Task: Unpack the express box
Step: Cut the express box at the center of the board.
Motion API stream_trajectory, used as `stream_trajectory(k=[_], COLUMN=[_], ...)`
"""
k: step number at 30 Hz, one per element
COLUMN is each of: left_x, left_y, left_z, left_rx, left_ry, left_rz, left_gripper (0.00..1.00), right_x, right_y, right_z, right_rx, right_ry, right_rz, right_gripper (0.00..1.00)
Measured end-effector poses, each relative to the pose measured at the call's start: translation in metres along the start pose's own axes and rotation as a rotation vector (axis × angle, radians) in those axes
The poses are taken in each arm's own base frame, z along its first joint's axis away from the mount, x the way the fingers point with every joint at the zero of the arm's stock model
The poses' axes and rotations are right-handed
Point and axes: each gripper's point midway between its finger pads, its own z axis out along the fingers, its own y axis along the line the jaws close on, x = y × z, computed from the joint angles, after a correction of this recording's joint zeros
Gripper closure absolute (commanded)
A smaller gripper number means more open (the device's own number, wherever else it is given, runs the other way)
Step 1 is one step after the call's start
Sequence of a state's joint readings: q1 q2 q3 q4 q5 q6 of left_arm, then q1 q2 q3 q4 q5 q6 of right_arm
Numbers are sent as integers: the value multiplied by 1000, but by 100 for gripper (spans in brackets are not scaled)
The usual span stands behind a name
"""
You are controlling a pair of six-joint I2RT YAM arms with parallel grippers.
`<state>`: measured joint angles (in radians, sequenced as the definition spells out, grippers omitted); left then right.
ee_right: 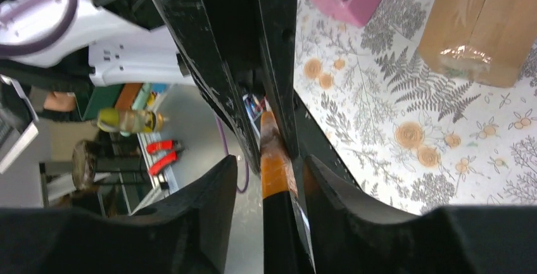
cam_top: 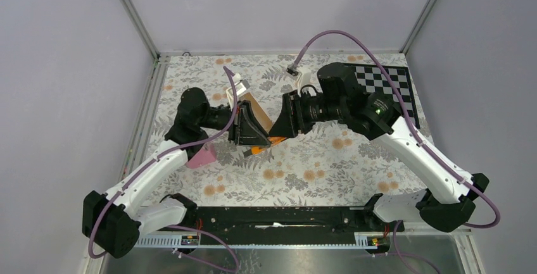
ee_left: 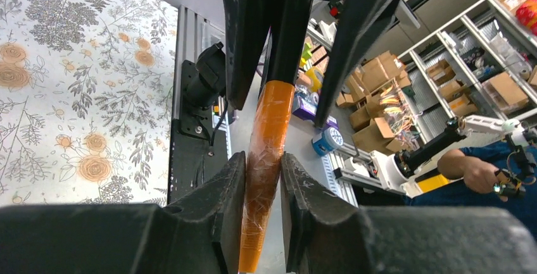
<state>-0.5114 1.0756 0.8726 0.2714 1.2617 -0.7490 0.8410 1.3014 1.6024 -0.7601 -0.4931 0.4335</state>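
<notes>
A pink wedge-shaped object lay on the flower-printed table at the left, beside the left arm's forearm. Just to its right, the left gripper was clenched on the slim orange-and-black cutter. In the left wrist view both of its fingers pressed against the orange, film-wrapped part of the handle, one on each side. The cutter was held above the table between the two arms, which faced each other near the middle of the cloth.

Right behind the two meeting grippers, towards the far wall, the express box rested on the table, and neither gripper touched it. In the right wrist view it appeared as a brown carton with a strip of clear tape on its near end, a little way from the pink wedge.

From the other side, the right gripper straddled the black end of the same cutter with its jaws parted. A gap showed between one finger and the handle, so the grip was released. Farther right, a black-and-white checkerboard lay in the far corner of the table behind the right arm.
</notes>
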Motion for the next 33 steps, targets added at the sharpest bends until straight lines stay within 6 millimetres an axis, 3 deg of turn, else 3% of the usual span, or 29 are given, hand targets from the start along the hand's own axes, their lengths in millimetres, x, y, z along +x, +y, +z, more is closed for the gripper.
stream_trajectory(k=[3,12,24,26,30,31,33], left_x=[2,-9,-7,-7,-6,-6,-11], left_y=[4,6,8,8,12,14,20], left_z=[0,-7,-11,-11,-10,-11,-12], left_rx=[-3,-17,11,15,10,3,-23], left_ry=[-20,-65,-49,-45,-39,-37,-40], left_rz=[-30,-30,-80,-81,-100,-107,-119], left_gripper=[100,100,100,100,100,96,67], right_x=[-12,-21,-12,-11,-11,-11,-15], right_y=[-2,-1,-3,-3,-7,-9,-15], right_z=[3,7,10,10,11,11,12], right_rx=[2,-20,-58,-62,-53,-42,-5], right_ry=[-65,-118,-103,-101,-102,-106,-127], right_rz=[11,29,7,4,8,10,12], right_gripper=[47,51,87,100,100,100,100])
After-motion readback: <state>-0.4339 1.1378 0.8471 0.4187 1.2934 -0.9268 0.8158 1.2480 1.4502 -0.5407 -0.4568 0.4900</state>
